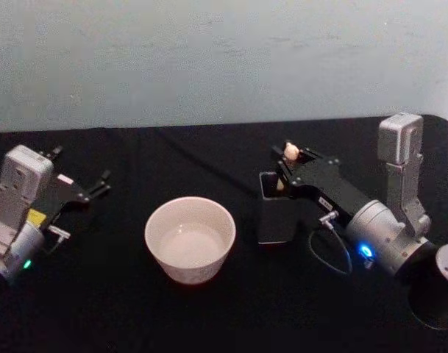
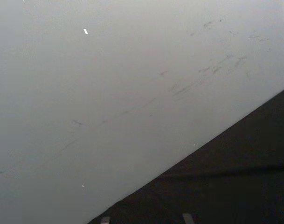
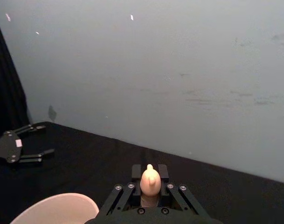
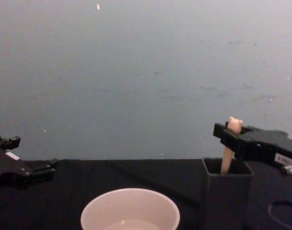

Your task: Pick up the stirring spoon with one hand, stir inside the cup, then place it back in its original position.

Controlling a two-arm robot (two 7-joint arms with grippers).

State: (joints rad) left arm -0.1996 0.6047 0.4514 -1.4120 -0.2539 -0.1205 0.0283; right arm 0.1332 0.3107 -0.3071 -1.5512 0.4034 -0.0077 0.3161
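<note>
I have the right end effector (image 1: 288, 157) reaching in from the 3 o'clock side of the bench (image 1: 209, 316), poised above the dark grey holder (image 1: 274, 220). Its fingers are pinching the stirring spoon (image 4: 228, 153) just under the little bear head, which pokes up between them in the right wrist view (image 3: 150, 181). From the chest camera I see the beige handle running straight down from the grip into the holder's open top, upright; the neck and bowl are hidden inside, so I cannot tell whether the spoon has lifted off the bottom.

The cup (image 1: 190, 239) sits near the middle of the bench, at about 9 o'clock from the holder and just beside it, not touching. It stands upright, with a pale interior.

My left end effector (image 1: 98, 184) is parked off at the 9 o'clock side, well apart from the cup, with its fingers spread and gripping nothing; the right wrist camera catches it far off (image 3: 32, 144). Behind the bench is a plain grey wall (image 1: 209, 59).
</note>
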